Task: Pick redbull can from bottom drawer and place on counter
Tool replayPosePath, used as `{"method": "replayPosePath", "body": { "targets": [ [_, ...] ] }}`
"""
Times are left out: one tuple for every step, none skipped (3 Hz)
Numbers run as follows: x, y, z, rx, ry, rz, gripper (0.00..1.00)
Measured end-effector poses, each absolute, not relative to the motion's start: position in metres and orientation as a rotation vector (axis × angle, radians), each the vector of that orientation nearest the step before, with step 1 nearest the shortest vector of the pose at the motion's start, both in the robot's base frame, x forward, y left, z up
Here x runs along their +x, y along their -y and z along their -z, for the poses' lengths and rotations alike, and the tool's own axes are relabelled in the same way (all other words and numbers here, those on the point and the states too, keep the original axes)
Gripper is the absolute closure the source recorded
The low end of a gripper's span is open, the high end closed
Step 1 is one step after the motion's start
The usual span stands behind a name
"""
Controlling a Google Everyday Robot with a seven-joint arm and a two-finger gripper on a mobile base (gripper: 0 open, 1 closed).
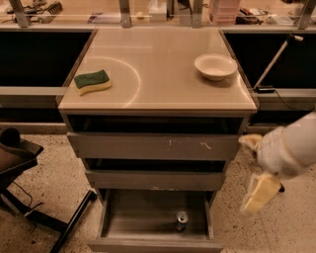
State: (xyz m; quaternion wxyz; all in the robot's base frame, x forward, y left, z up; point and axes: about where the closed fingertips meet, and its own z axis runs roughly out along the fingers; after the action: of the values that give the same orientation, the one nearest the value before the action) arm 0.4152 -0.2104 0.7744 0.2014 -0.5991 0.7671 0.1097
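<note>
The redbull can [181, 220] stands upright in the open bottom drawer [148, 217], near the front and right of centre; its silver top faces up. The counter [163, 59] is the glossy beige top of the grey drawer unit, with a faint arc mark. My gripper [255, 169] hangs to the right of the unit, level with the middle drawer front. It is open and empty, with one yellowish finger [250, 141] above and one [259, 193] below. It is above and to the right of the can and apart from it.
A green-and-yellow sponge [92, 81] lies at the counter's left and a white bowl [215, 66] at its right. A dark chair base [29, 197] stands on the floor to the left. A cluttered shelf [148, 12] runs behind. A pole [274, 62] leans at the right.
</note>
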Motion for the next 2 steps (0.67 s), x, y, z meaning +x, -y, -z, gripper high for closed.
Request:
{"method": "replayPosePath", "body": {
  "targets": [
    [0.389, 0.198, -0.642, -1.581, -2.22, -0.531, 0.0],
    [0.366, 0.189, -0.534, -1.454, -2.305, -0.674, 0.0]
  ]
}}
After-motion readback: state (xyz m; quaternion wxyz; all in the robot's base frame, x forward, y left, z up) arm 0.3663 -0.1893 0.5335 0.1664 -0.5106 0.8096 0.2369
